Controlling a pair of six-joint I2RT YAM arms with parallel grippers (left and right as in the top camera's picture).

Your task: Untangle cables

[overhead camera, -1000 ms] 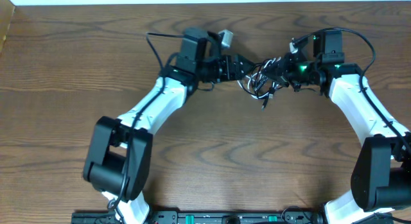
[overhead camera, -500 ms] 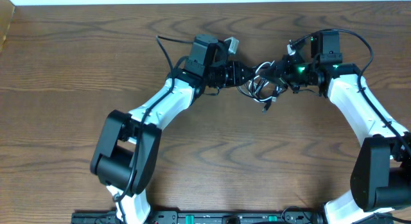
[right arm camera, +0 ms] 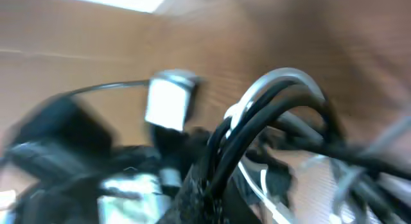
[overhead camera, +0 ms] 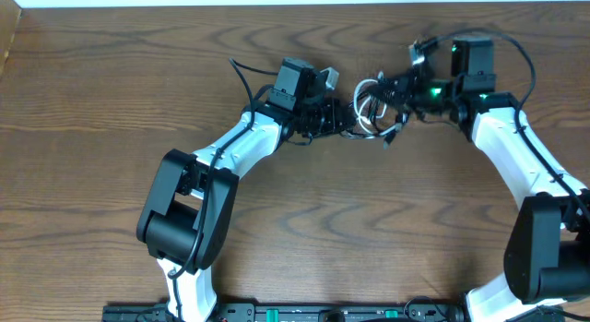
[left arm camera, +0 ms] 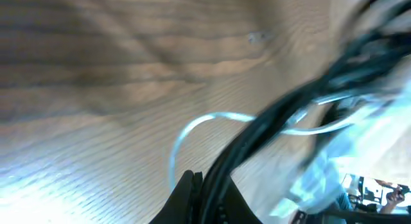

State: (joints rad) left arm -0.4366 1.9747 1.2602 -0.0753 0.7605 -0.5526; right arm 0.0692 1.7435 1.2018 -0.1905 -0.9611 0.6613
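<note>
Blk cables (overhead camera: pixel 371 110) gripped, L tool (overhead camera: pixel 348 120).

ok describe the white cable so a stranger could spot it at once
On the wooden table, look at the far middle, where the left gripper and right gripper almost meet at a small tangle. The white cable is the thin pale loop in that tangle; the black cable wound through it is dark.

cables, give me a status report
Left gripper shut on cables, right gripper shut on them too. Cables bunched in a tangle between the two, not yet separated. Wrist views blurred, no obstruction made out.
</note>
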